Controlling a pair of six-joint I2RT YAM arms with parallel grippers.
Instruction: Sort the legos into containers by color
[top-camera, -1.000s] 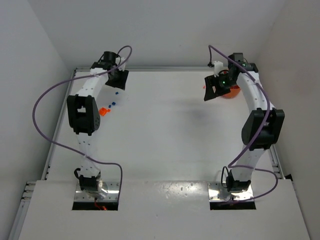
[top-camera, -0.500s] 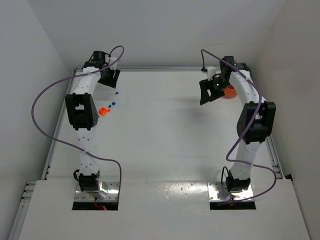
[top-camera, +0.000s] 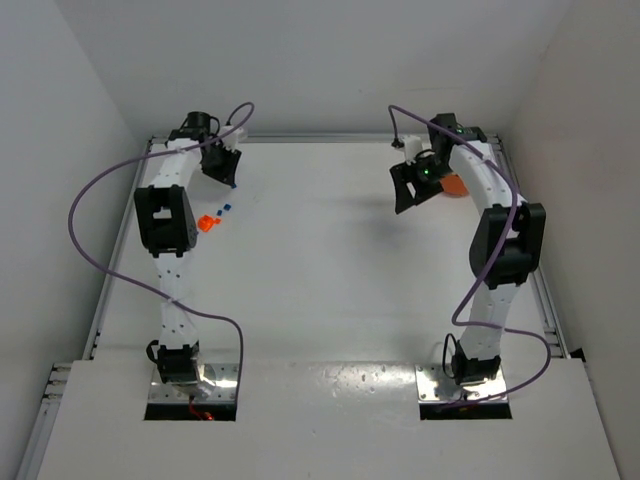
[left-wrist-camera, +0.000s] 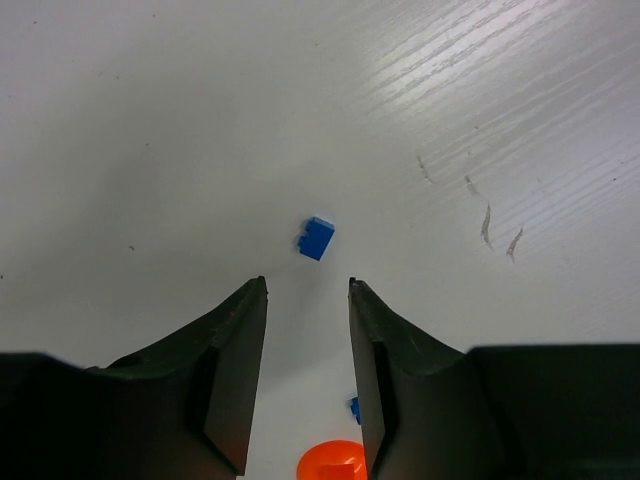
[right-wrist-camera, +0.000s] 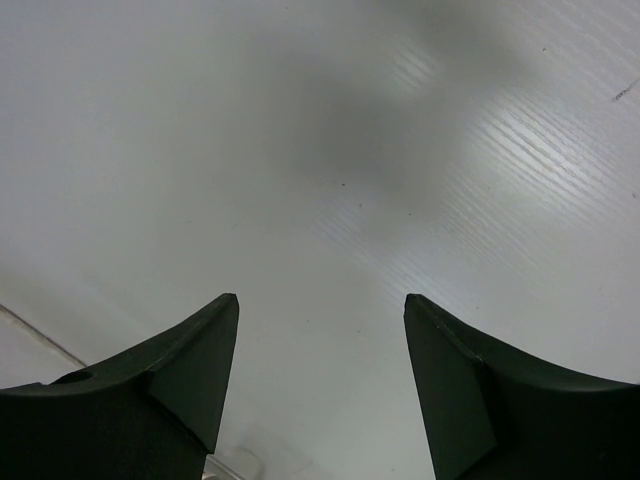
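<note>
The left hand (left-wrist-camera: 305, 285), jaws narrow and empty, hangs just short of a blue lego (left-wrist-camera: 316, 238) on the bench (top-camera: 320, 260), likely lining up a pick, while the right hand (right-wrist-camera: 320, 300) hangs wide and empty near the orange bowl (top-camera: 457, 186), well apart.

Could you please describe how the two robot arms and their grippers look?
The left arm and right arm have white links with black joint housings. A purple cable loops along each. The left gripper and right gripper have black, tapered fingers. A small green light shows near the right wrist.
</note>
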